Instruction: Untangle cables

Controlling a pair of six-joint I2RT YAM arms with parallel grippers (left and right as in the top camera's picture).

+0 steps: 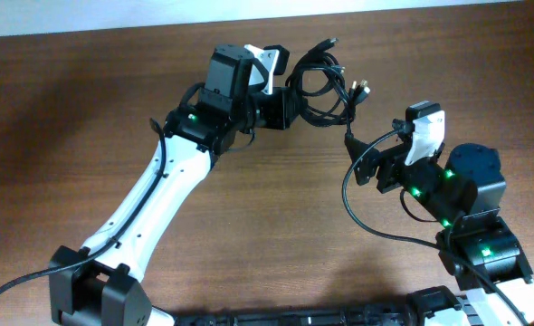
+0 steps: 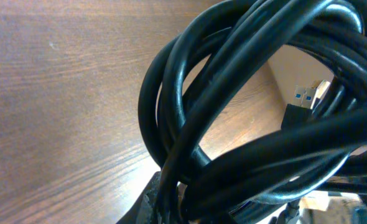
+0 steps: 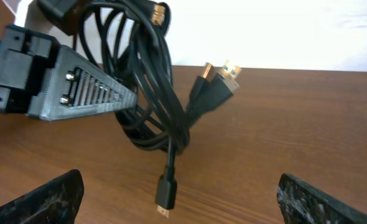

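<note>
Brown wood-grain table [image 1: 68,109]. Item: knotted bundle of thin black cables [image 1: 326,81], hanging pinched in the left gripper [image 1: 288,104]. Right gripper [image 1: 365,158], spread wide, sits just beside the bundle. Risk: tugging the wrong loop likely tightens the knot.

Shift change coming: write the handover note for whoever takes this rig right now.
Left gripper: shut on the cables; the bundle hangs from it at the far side of the table.
Right gripper: open and empty, facing the bundle without touching it.
Done: bundle picked up. No cable is freed; all are looped together.
Left: probably take the dangling plug with the right gripper and draw that cable out, then do the same for the rest.
</note>
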